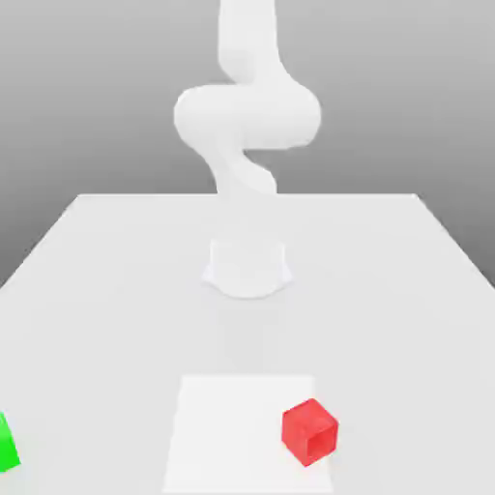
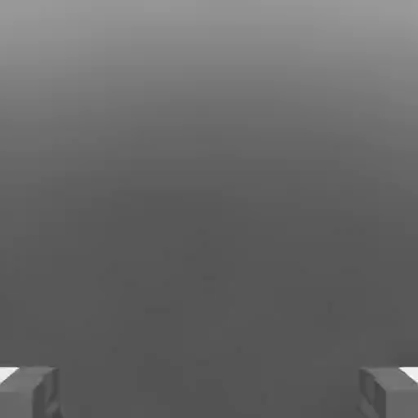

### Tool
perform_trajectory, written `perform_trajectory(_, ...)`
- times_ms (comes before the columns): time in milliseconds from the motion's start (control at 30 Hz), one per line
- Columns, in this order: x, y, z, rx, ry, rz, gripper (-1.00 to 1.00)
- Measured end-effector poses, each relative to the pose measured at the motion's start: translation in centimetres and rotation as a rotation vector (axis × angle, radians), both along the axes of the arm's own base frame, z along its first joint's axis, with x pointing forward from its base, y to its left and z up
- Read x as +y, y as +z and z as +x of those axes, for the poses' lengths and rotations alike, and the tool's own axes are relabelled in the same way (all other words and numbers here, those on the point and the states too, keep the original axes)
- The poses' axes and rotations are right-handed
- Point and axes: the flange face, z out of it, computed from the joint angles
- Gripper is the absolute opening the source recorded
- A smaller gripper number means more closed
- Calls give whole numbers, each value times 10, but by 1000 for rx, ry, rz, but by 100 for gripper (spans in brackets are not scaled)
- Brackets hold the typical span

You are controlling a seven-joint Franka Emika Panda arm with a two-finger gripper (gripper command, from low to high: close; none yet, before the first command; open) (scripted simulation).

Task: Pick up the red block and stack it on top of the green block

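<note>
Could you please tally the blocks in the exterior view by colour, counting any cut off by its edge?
Red: 1 block
Green: 1 block, partly cut off at the exterior view's left edge
Total: 2

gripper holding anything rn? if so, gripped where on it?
Nothing held. The gripper is open with nothing between its fingers; the red block sits apart from the arm, over the edge of the white patch.

Hand view: open two-finger gripper [image 2: 209,393], nothing between the fingers.
Two grey fingertips [image 2: 31,392] stand wide apart, each with a small white patch beside it; background [image 2: 209,204] plain grey, grading smoothly from light to dark toward the fingertips.
</note>
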Motion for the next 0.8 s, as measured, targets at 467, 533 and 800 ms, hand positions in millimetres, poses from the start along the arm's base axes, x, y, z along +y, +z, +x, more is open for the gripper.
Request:
perform_trajectory(467, 36, -254, 94, 369, -443, 211, 0)
perform_trajectory(533, 41, -291, 94, 419, -509, 236, 0)
perform_trajectory(800, 63, -430, 68, 619, -777, 326, 0)
